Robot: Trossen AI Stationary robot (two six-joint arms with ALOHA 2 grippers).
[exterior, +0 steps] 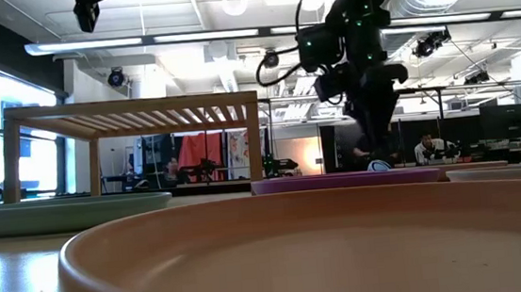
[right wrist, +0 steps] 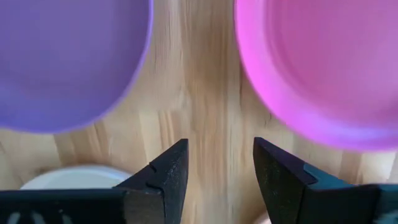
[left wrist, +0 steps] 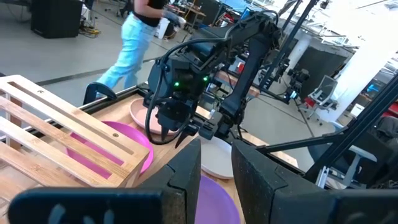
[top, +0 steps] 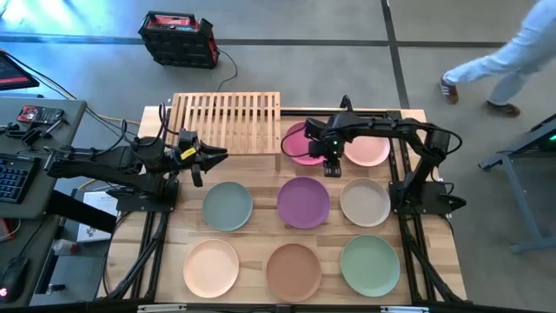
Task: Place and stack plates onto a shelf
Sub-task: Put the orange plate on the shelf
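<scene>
**Rim grips needed for eight flat plates**

While both arms hang over the far half of the surface (top: 261, 228), nothing is held yet, and the work is a matter of getting under thin rims. Largest of the task's things, the shelf (top: 228, 120) stands at the far edge of the surface, left of centre, its slatted top bare. Eight plates show, all lying flat on the surface. Just right of the shelf sit the magenta plate (top: 300, 149) and, beside it, the peach plate (top: 369, 152), both partly under the right arm. A middle row holds the grey-teal plate (top: 228, 206), the purple plate (top: 303, 202) and the cream plate (top: 364, 202); along the near edge lie another peach plate (top: 211, 267), the brown plate (top: 294, 270) and the mint green plate (top: 370, 264).

By their look, the plates are stiff, light and matte, so probably not very slippery, though shallow enough that only the raised rim offers a hold: one finger over the lip, one beneath, with the plate likely to sag from the pinch.

Over bare wood between the magenta and purple plates, the right end effector (right wrist: 216, 177) points down with its fingers apart and empty. Near the shelf's front left corner, the left end effector (left wrist: 216, 180) hangs with a narrow gap between its fingers, gripping nothing.
</scene>
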